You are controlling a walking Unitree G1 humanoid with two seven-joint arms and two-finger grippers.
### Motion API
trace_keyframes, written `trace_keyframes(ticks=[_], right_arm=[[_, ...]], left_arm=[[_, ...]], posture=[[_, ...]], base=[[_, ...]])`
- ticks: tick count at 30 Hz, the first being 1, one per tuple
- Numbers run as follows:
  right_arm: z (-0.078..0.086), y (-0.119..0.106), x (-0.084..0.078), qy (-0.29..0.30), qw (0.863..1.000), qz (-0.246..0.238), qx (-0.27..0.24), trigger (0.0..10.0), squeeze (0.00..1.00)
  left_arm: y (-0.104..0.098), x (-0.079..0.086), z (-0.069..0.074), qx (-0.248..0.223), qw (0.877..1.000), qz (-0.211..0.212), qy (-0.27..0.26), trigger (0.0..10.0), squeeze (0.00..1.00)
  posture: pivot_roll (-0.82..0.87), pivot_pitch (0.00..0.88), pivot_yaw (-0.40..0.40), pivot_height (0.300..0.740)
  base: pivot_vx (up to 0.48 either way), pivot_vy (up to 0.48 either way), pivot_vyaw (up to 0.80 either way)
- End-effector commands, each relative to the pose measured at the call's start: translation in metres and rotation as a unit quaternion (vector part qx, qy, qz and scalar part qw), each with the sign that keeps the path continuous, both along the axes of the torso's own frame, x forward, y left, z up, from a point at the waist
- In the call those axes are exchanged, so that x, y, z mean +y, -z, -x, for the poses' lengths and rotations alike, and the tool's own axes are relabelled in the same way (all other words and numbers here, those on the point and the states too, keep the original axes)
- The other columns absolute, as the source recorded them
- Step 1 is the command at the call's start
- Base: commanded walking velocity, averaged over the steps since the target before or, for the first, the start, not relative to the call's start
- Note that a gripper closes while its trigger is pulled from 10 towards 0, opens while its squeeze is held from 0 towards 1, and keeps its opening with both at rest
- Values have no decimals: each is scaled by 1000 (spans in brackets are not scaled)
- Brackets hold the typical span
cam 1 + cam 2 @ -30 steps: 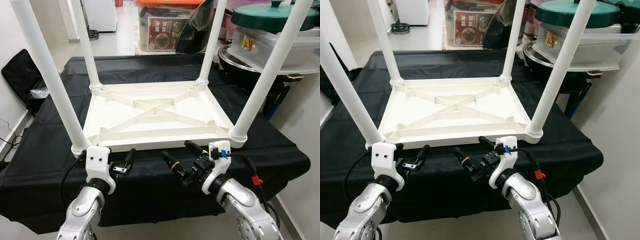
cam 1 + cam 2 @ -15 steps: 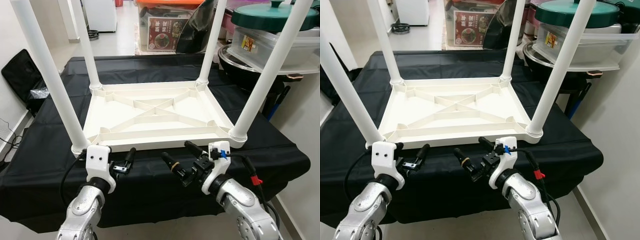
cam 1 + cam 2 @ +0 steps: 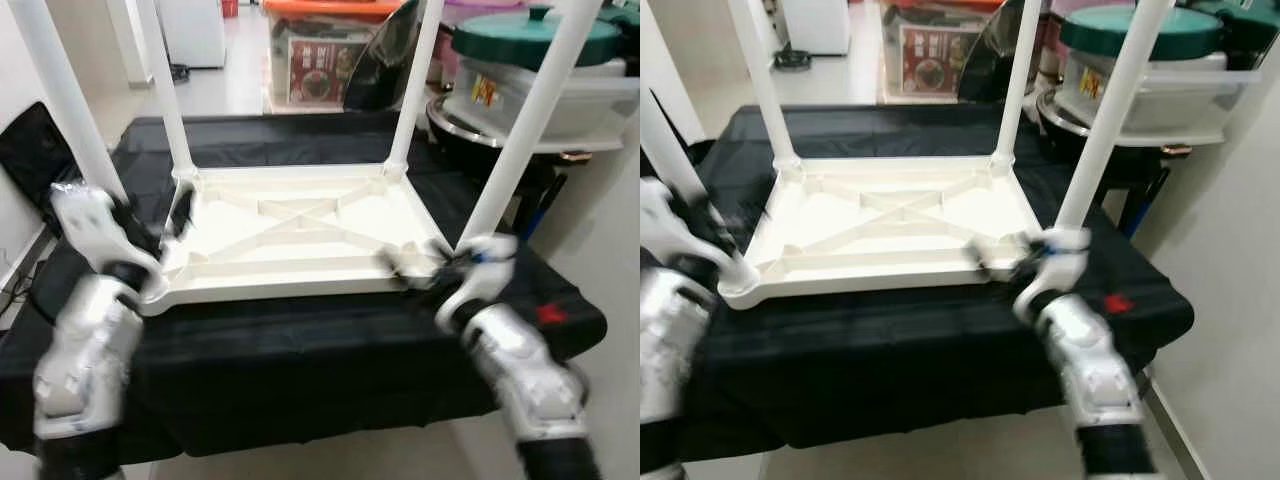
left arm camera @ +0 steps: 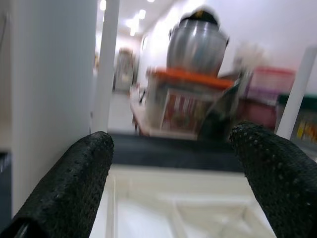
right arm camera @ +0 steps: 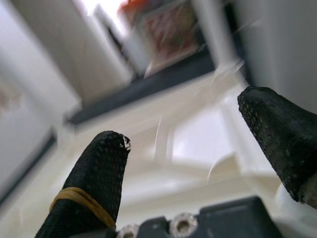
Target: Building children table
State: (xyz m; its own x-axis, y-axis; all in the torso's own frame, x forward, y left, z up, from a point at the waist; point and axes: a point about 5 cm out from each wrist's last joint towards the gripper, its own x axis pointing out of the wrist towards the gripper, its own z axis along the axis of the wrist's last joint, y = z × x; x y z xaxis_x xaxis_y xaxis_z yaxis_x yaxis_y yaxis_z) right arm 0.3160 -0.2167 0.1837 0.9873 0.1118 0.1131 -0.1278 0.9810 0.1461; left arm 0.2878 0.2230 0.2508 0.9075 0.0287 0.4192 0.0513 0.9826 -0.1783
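Step in hand: gripping upturned white children's table [image 3: 300,235] on black-draped bench [image 3: 330,340]. Left gripper [image 3: 180,215] and right gripper [image 3: 412,270] at near corners, jaws spread. Next: close and flip upright.

A white children's table [image 3: 890,225] is lying upside down on a black cloth [image 3: 900,330], with its four legs pointing up. The right gripper [image 3: 1002,262] is sitting blurred at the near right corner by the near right leg [image 3: 1102,125], while the left arm [image 3: 670,290] is reaching the near left corner. A green-lidded pot [image 3: 1140,30] is standing behind on the right.
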Motion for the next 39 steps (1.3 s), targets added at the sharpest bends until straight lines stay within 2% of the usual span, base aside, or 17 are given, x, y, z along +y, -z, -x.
trace_keyframes(ticks=[1,5,10,11,17,18,19,20,22,23,25,28,30,31,34,35,39], right_arm=[[3,17,-8,26,996,-79,36,10000,0],[12,22,-20,48,993,-106,26,10000,0],[16,16,-25,56,997,-52,1,10000,0],[16,15,-25,54,998,-31,-7,10000,1000],[12,22,-32,87,996,32,0,10000,1000],[8,24,-33,89,993,75,8,10000,1000],[6,24,-33,90,992,85,12,10000,1000],[4,23,-34,92,991,97,14,10000,675],[2,23,-35,94,990,103,14,10000,675],[-4,20,-36,95,990,106,16,10000,0],[-15,16,-35,94,989,111,16,10000,0],[-18,16,-34,93,989,113,15,10000,0],[-26,12,-30,90,989,116,10,10000,0],[-30,10,-26,92,988,121,9,4353,0],[-34,9,-23,95,987,127,8,4353,0],[-35,10,-23,100,987,128,10,0,0],[-35,13,-23,103,987,122,12,0,0]], left_arm=[[16,-7,-1,32,999,-14,13,10000,0],[26,-19,2,50,998,-29,28,10000,0],[37,-33,4,73,995,-45,46,10000,0],[39,-36,5,80,994,-47,52,10000,0],[59,-36,9,119,990,-42,62,10000,0],[72,-32,13,143,988,-32,54,10000,0],[76,-30,14,149,987,-28,51,10000,0],[80,-28,17,156,986,-29,46,10000,0],[81,-27,18,158,986,-30,44,10000,0],[84,-23,20,163,986,-29,33,10000,0],[86,-17,23,169,985,-26,19,10000,0],[86,-16,24,170,985,-25,16,10000,0],[85,-15,25,170,985,-29,12,10000,0],[82,-14,25,168,985,-31,9,10000,0],[78,-13,26,164,986,-33,7,10000,0],[76,-12,26,160,986,-34,5,10000,0],[68,-10,25,150,988,-38,1,10000,0]], posture=[[-5,53,-38,740],[-3,57,-26,740],[0,64,-14,740],[1,69,-10,740],[10,81,2,740],[18,80,-1,740],[18,80,-1,740],[21,93,0,740],[21,92,0,740],[27,98,0,740],[31,99,-3,740],[31,99,-3,740],[43,115,-2,740],[48,120,-4,740],[49,123,-4,740],[52,130,-3,740],[60,142,-2,740]], base=[[0,0,0],[0,0,0],[0,0,0],[0,0,0],[0,0,0],[0,0,0],[0,0,0],[0,0,0],[0,0,0],[0,0,0],[0,0,0],[0,0,0],[0,0,0],[0,0,0],[0,0,0],[0,0,0],[0,0,0]])
